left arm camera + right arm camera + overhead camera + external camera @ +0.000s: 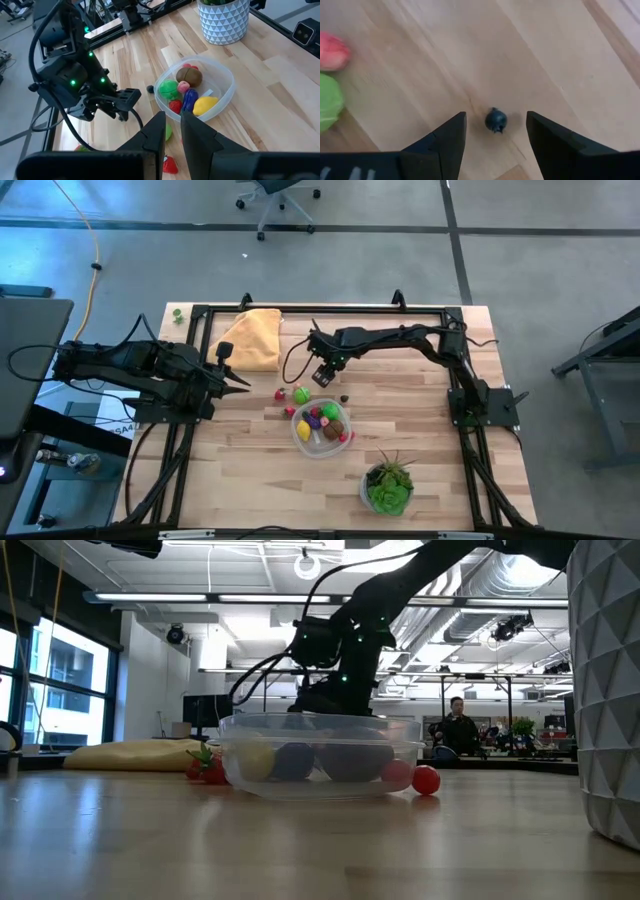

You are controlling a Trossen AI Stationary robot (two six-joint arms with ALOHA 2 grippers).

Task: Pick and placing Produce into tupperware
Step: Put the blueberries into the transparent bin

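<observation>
**Now lined up over the dark berry**

Now we have our right end effector [495,131] hanging over the desk [420,395], fingers spread wide with a small dark berry [496,120] centred in the gap. That straddle makes sense: a tiny round piece rolls easily, so closing from both sides should trap it. It is near enough a ball, with no long axis worth naming; a little stem nub seems to point toward the wrist, though we cannot be sure. A pink piece [332,51] and a green piece [329,101] lie off to one side, apart from it.

The tupperware [322,442] sits mid-desk, just beside the berry, open side up and already holding produce. A red piece [426,780] lies against its wall outside.

Our left end effector [243,382] waits at the desk's left edge, fingers nearly pressed together, holding nothing.
</observation>
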